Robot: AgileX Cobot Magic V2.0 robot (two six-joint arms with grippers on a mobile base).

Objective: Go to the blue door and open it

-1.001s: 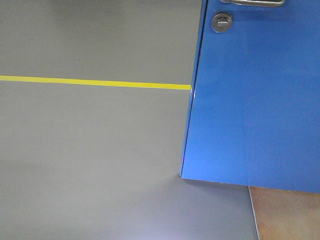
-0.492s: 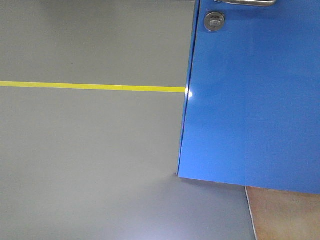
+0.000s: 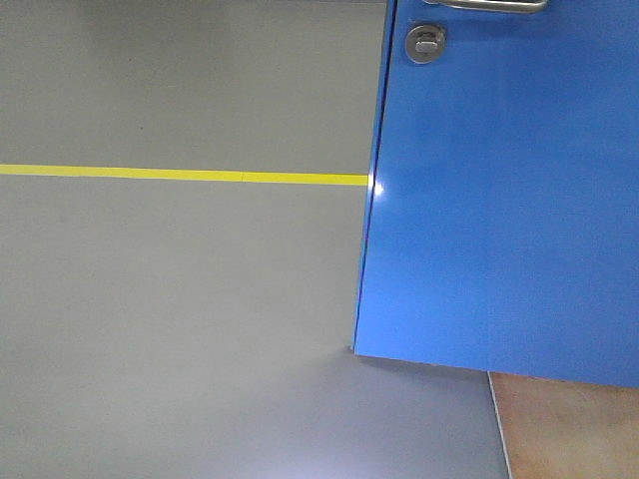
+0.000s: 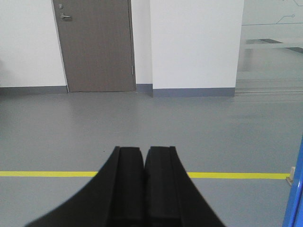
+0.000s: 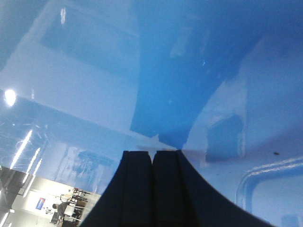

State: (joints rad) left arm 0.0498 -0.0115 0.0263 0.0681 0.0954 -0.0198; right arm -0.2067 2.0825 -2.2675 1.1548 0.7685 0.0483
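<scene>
The blue door (image 3: 499,200) fills the right half of the front view, glossy, with its silver lever handle (image 3: 489,5) cut off at the top edge and a round thumb-turn lock (image 3: 425,43) below it. Its left edge (image 3: 371,190) stands over the grey floor. My right gripper (image 5: 152,153) is shut, empty, and very close to the door's glossy blue surface (image 5: 180,71), which fills that view with reflections. My left gripper (image 4: 144,150) is shut on nothing and points across open floor. A sliver of the blue door (image 4: 296,189) shows at the right edge of the left wrist view.
A yellow floor line (image 3: 180,176) runs across the grey floor to the door's edge. Orange-brown flooring (image 3: 569,429) shows under the door's lower right. Far off in the left wrist view stand a brown door (image 4: 94,45) and a white wall (image 4: 196,42).
Across the earlier frames the blue door and its lock shifted left and slightly up in the front view. Over the last half second the view has barely moved.
</scene>
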